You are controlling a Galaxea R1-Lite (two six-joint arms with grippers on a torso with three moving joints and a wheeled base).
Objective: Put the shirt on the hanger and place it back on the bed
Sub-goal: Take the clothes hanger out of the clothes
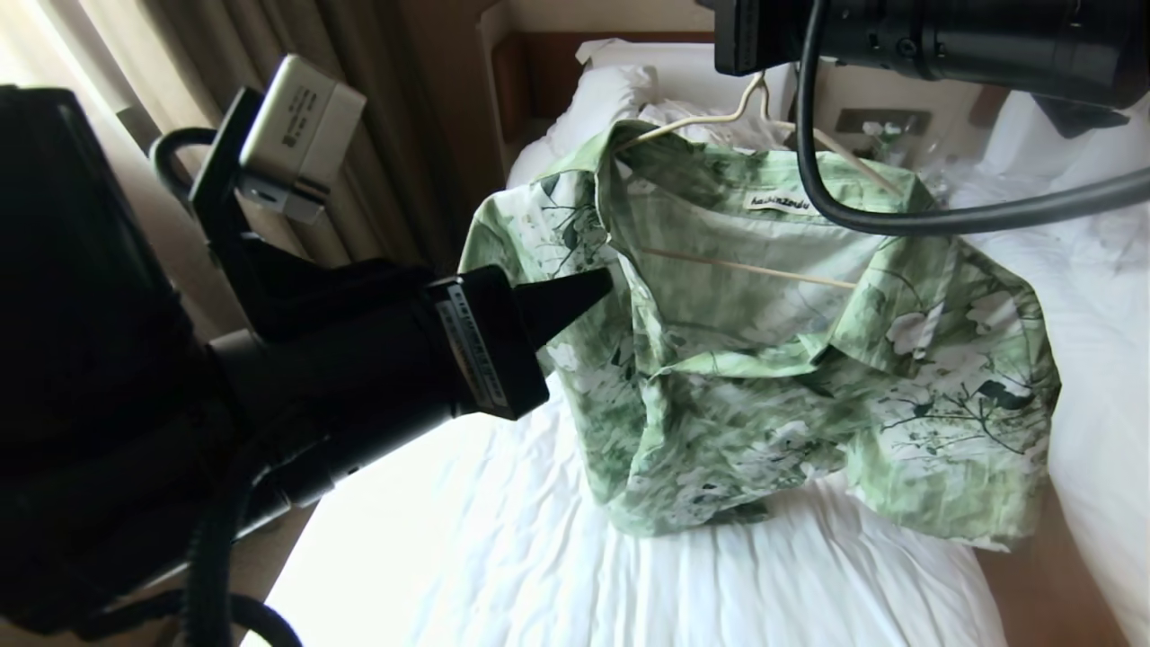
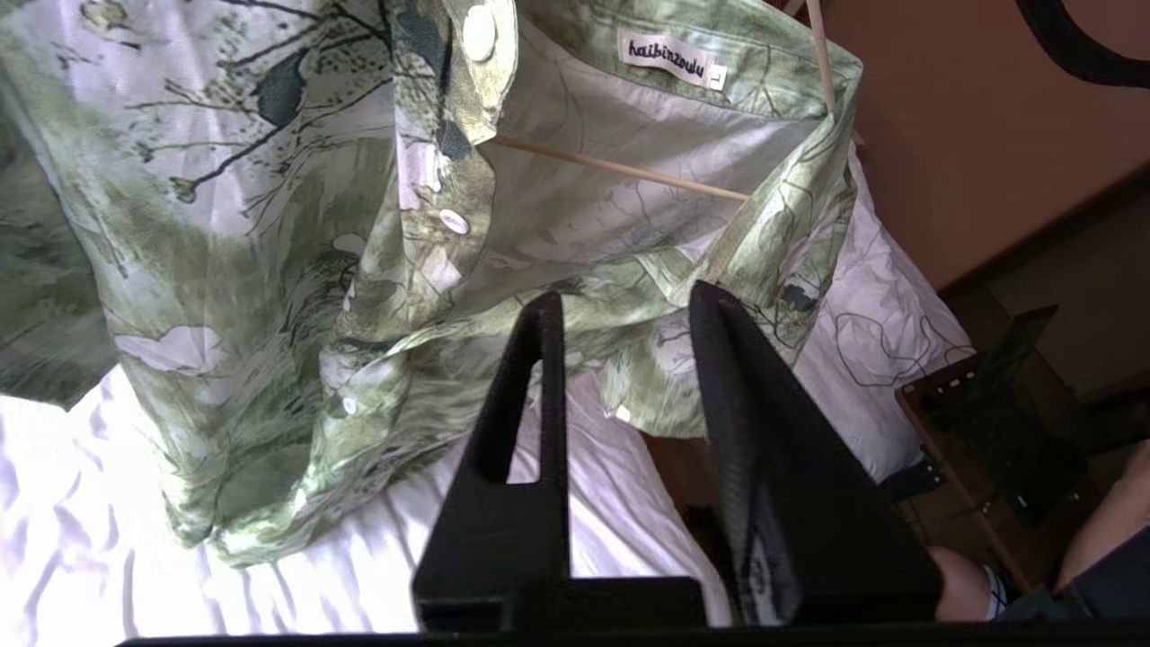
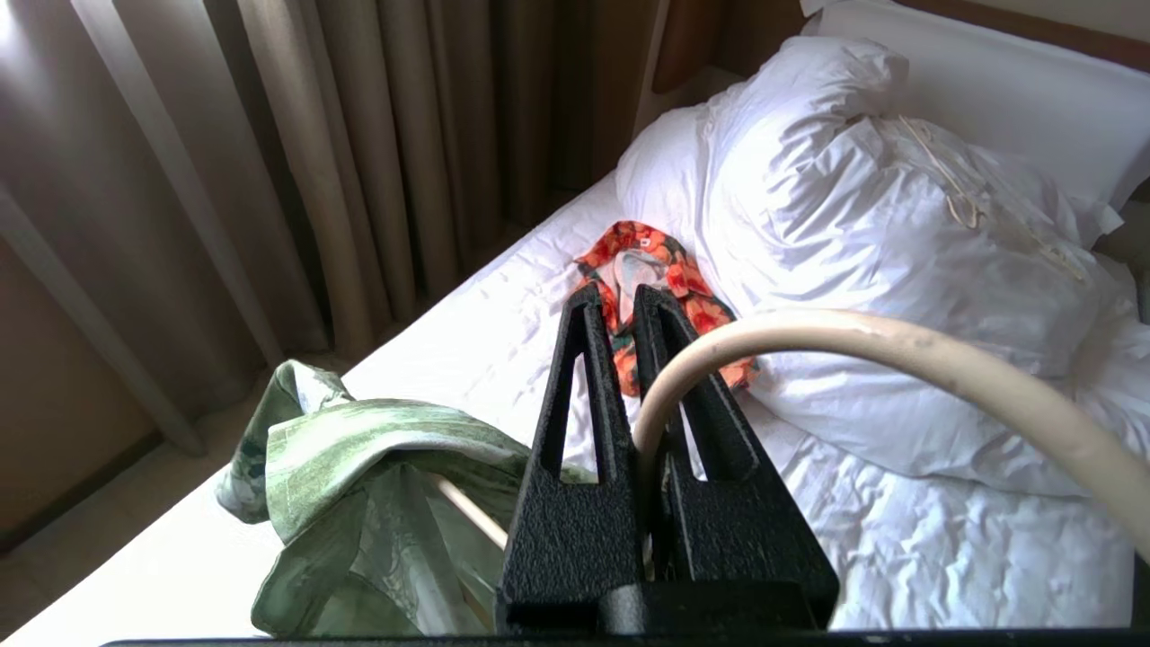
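Shirt (image 1: pixel 764 359) hides most of hanger (image 3: pixel 862 359); right end effector (image 3: pixel 624 301) clenched on it, left (image 2: pixel 620 301) released.

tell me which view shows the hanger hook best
The right wrist view: the right claw is shut on the hanger hook. The head view shows only its thin hook and bar; the left wrist view shows just the bar inside the shirt.

1. The left arm (image 1: pixel 377 359) is black and cylindrical, with a white printed label strip round its squared end.
2. A pale grey box-shaped camera (image 1: pixel 301 135) with small dark print sits on a black bracket above that arm.
3. A thick black cable (image 1: pixel 898 216) loops from the black, ribbed right arm (image 1: pixel 943 36).
4. The fingers (image 3: pixel 584 449) are matt black, textured wedges with slotted openings.
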